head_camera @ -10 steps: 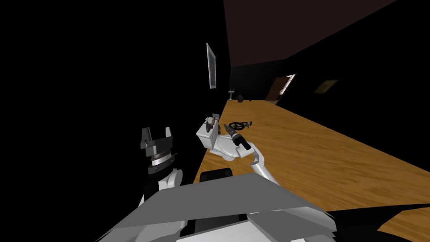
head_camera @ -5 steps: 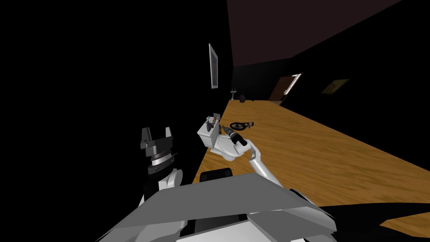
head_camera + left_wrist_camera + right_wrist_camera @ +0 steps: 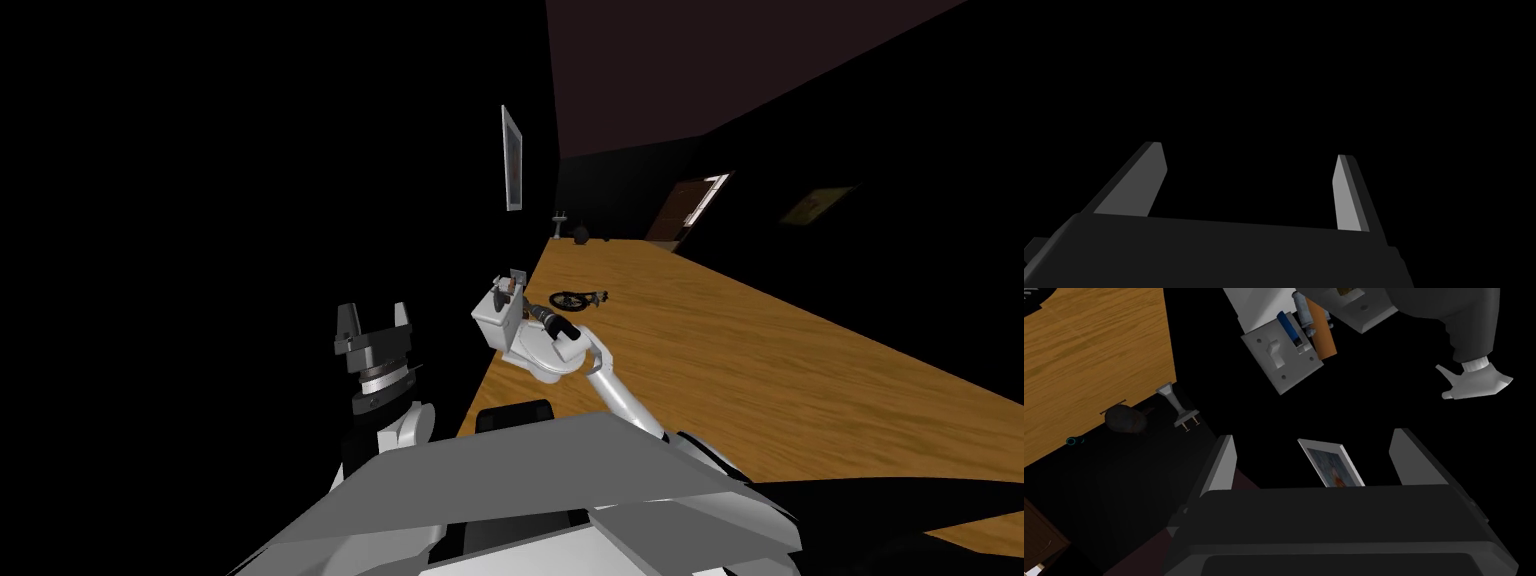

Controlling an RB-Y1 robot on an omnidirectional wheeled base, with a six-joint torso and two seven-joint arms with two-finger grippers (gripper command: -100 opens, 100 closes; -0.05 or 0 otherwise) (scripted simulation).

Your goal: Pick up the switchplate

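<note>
The right gripper (image 3: 1314,435) points toward the switchplate (image 3: 1281,358) with its jaws wide apart and nothing between them, likely so the plate can pass between the fingers. The white switchplate stands propped upright on the tank of the toilet (image 3: 495,318), touching a blue piece (image 3: 1289,330) and near an orange one (image 3: 1323,335), ahead of the gripper and apart from it. The left gripper (image 3: 375,312) hangs raised at the robot's left, jaws wide and empty, apparently kept out of the way.
</note>
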